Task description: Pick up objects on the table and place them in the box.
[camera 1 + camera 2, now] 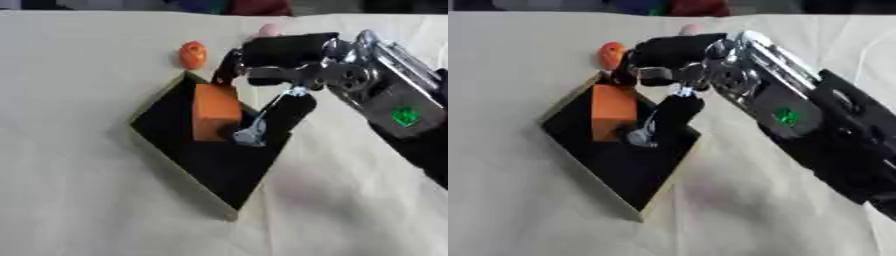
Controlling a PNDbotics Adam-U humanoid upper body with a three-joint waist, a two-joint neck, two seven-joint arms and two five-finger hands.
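black box (210, 165), orange block (214, 111), cream tablecloth (79, 200)

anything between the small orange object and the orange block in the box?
Only the box's far corner rim separates the small orange object from the orange block; clearest in the left eye view.

Two head-mounted eye views, steeply downward and close, both sharing the box (219, 165) on the table (79, 200).

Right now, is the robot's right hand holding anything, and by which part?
It cannot be told. The right hand is over the box, fingers curled beside the orange block's top, but contact isn't visible.
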